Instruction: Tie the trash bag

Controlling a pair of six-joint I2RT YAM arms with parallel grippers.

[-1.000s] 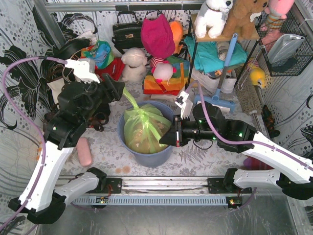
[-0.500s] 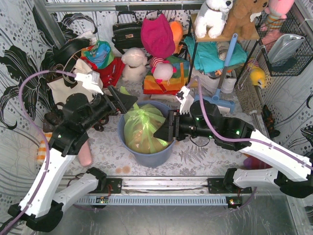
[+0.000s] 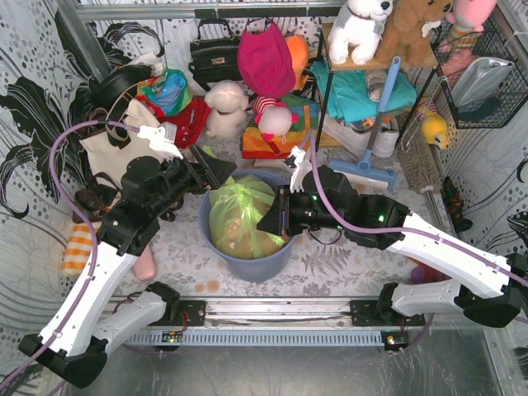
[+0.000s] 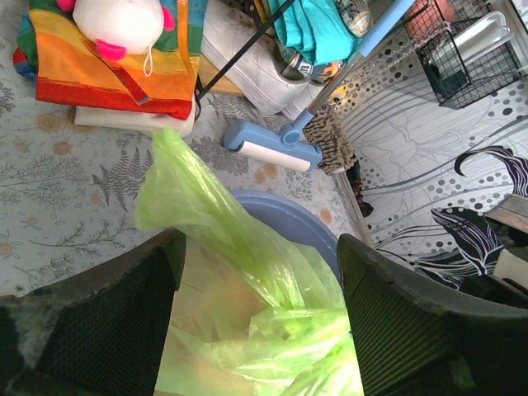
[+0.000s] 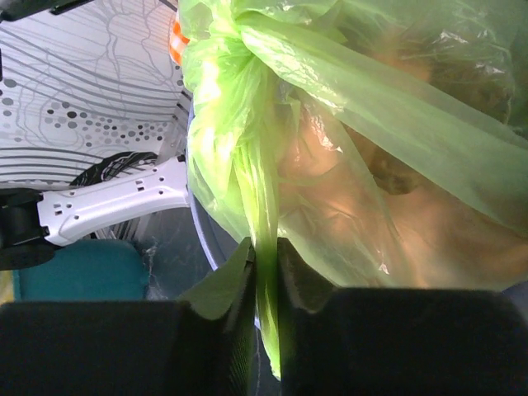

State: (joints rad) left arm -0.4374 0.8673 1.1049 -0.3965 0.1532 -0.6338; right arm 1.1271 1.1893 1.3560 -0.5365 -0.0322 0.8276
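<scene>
The trash bag (image 3: 241,216) is lime green with brown paper showing through and sits in the round blue bin (image 3: 247,268). Its top is gathered into a knot-like bunch (image 5: 221,45). My right gripper (image 3: 275,219) is at the bin's right side, shut on a twisted strand of the bag (image 5: 266,206) that runs down from the bunch. My left gripper (image 3: 213,170) hovers over the bin's back-left rim with its jaws wide apart. In the left wrist view the bag (image 4: 272,330) lies between the open fingers (image 4: 124,322), and a loose flap (image 4: 169,186) stands up ahead of them.
A cream tote bag (image 3: 107,148) and a black handbag (image 3: 214,54) stand at the back left. Plush toys and folded cloths (image 3: 272,124) crowd behind the bin. A blue-handled mop (image 3: 363,169) lies at the back right. A pink object (image 3: 145,264) lies left of the bin.
My left gripper moved right toward the bin and opened, and the bag strand it had stretched up and left went slack. My right gripper shifted slightly left, still shut on its strand.
</scene>
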